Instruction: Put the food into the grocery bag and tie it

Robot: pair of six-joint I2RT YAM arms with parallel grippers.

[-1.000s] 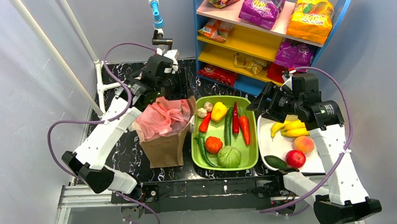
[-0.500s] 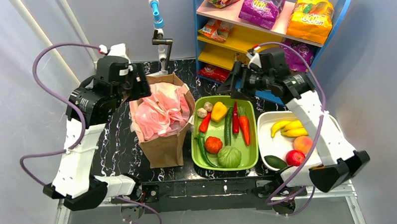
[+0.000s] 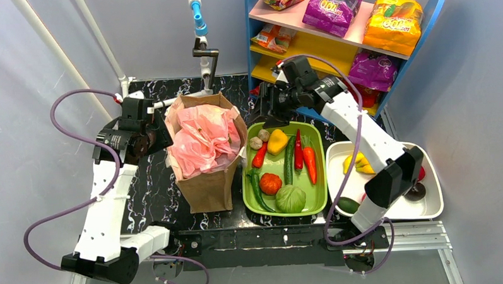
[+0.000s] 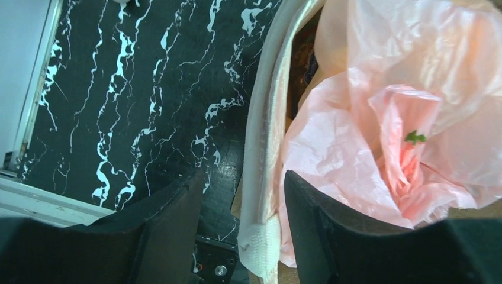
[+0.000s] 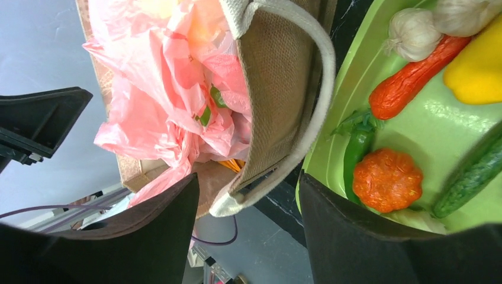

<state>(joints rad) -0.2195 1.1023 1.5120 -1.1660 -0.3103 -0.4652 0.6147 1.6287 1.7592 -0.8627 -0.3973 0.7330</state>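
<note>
Vegetables fill the green tray toward the worktop's near edge, just right of the brown paper bag. Bunched inside that bag and rising above its rim sits the pink grocery bag. It lies directly right of the left gripper, whose jaws are spread and empty, the white strap showing between them. This arm is the nearer, elbow folded. Farther back, the right gripper hovers over the tray's far edge, jaws spread, empty, aimed left toward the bag.
</note>
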